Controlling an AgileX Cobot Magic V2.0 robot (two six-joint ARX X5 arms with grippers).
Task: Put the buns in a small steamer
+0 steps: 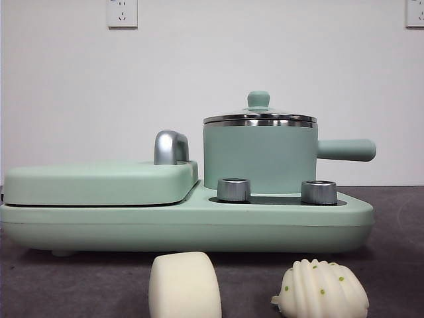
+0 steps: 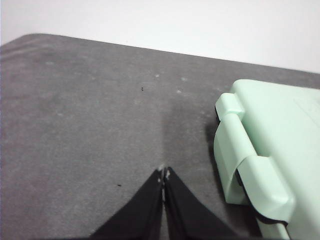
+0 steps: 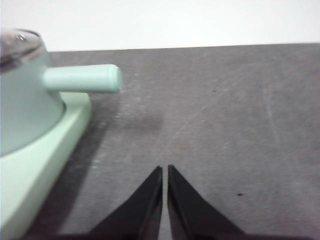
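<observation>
The small steamer [image 1: 260, 158], a mint-green pot with a side handle and its green-knobbed lid on, stands on the right half of the cooker base [image 1: 185, 225]. Two white buns lie on the table in front: a smooth one [image 1: 184, 286] and a ribbed one with green specks [image 1: 322, 290]. My left gripper [image 2: 163, 172] is shut and empty over bare table beside the cooker's hinge end. My right gripper [image 3: 165, 169] is shut and empty over bare table beside the steamer [image 3: 22, 95], its handle pointing out. Neither gripper shows in the front view.
A flat mint-green griddle lid [image 1: 99, 183] with a steel handle [image 1: 170, 147] covers the cooker's left half; it also shows in the left wrist view [image 2: 270, 150]. Two steel knobs [image 1: 234, 189] sit before the pot. Dark grey table mat [image 2: 90, 125], white wall behind.
</observation>
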